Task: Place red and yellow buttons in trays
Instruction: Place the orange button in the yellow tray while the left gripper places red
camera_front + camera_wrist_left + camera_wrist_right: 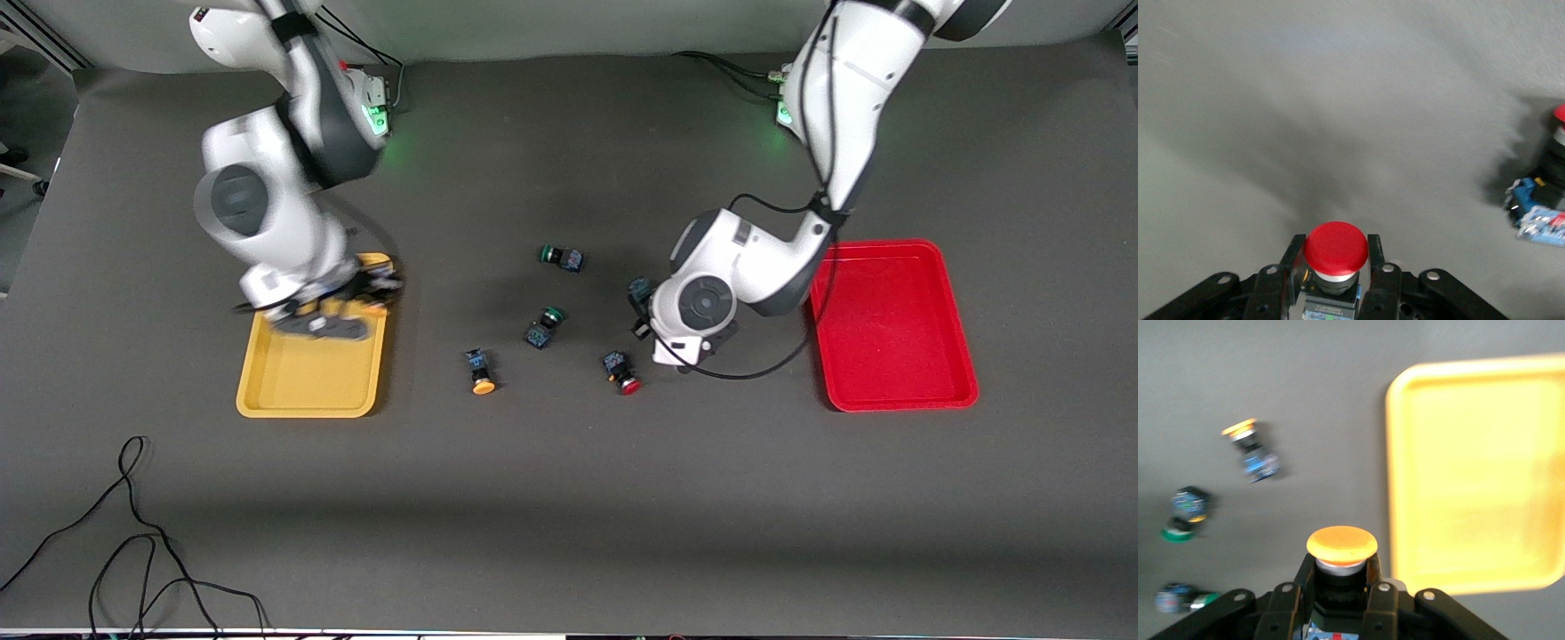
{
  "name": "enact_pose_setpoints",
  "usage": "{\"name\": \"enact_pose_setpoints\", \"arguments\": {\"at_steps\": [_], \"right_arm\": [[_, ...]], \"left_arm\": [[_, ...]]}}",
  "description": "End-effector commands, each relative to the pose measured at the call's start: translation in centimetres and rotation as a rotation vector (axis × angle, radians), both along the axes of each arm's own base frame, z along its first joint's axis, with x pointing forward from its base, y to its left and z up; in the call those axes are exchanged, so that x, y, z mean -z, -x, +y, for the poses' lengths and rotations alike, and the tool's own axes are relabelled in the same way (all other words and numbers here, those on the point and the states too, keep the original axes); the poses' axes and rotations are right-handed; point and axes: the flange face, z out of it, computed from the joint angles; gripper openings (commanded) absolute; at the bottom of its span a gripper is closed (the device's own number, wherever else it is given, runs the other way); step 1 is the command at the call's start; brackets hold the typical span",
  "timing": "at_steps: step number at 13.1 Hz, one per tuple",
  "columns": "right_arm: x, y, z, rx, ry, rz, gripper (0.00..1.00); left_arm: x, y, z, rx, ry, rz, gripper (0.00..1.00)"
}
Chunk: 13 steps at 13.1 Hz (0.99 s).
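My left gripper [640,307] is shut on a red button [1336,248], low over the table between the red tray [889,320] and the loose buttons. A second red button [624,373] lies on the table nearby; it also shows in the left wrist view [1553,190]. My right gripper [378,293] is shut on a yellow button [1341,545], over the yellow tray's [307,378] rim on the side toward the table's middle. The yellow tray also shows in the right wrist view [1471,480]. Another yellow button [481,372] lies on the table. Both trays look empty.
Two green-capped buttons [562,257] [544,327] lie at the table's middle, farther from the front camera than the loose red and yellow ones. A black cable [133,551] loops on the table near the front edge at the right arm's end.
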Motion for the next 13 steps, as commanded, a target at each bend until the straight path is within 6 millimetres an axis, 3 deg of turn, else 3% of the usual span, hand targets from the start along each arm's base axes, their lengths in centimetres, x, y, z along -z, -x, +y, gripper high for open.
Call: {"name": "enact_pose_setpoints", "arguments": {"at_steps": [1,3,4,5,7,9,11,13], "right_arm": [[0.9,-1.3,-7.3,-0.086,-0.019,-0.007,0.20],[4.1,-0.2,-12.5,-0.123,-0.022,-0.034,0.20],[6.1,0.4,-14.5,-0.140,-0.029,-0.070,0.20],[8.4,1.3,-15.9,-0.155,-0.049,-0.099,0.20],[12.9,1.8,-18.6,-0.185,-0.050,-0.094,0.20],[17.4,2.2,-20.5,-0.219,-0.082,-0.082,0.20],[20.5,2.4,-20.9,-0.235,-0.108,-0.092,0.20],[20.7,1.9,-20.7,-0.249,-0.111,-0.097,0.20]], "left_arm": [[-5.3,-2.6,8.6,0.128,0.064,0.058,0.00],[-7.2,-2.6,15.3,0.333,0.144,0.052,0.00],[-8.6,-2.8,19.0,0.435,0.127,0.019,0.00],[-8.8,-3.3,22.4,0.502,0.103,0.007,0.00],[-7.0,-3.5,28.3,0.572,0.145,-0.014,0.00],[-4.9,-2.2,32.6,0.653,0.118,-0.053,0.00],[-4.1,-0.3,33.2,0.651,0.110,-0.065,0.00],[-3.6,3.5,32.8,0.657,0.081,-0.106,0.00]]}}
